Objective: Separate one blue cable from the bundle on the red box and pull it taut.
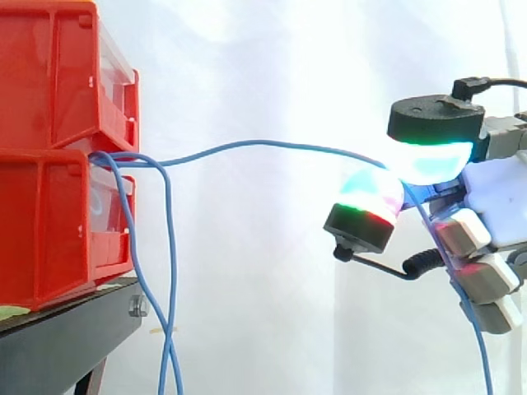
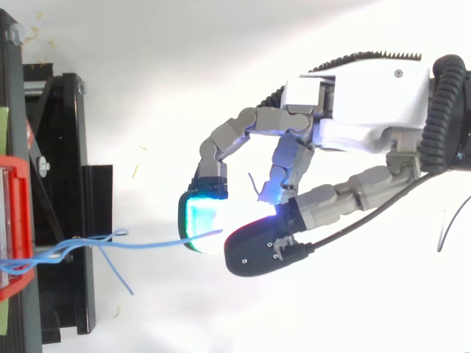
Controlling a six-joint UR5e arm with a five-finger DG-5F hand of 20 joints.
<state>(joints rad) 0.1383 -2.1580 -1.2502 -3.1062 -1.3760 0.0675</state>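
Pinching one thin blue cable between the glowing pads of its curled fingers, the grey-and-white robot hand is held well apart from the stacked red plastic bins on the black stand. This is judged to draw the strand clear of the other loose blue cables, which hang down beside the bins. A shallow arc is seen in the held span, so it is judged not yet fully taut. Its free tail drops below the hand.
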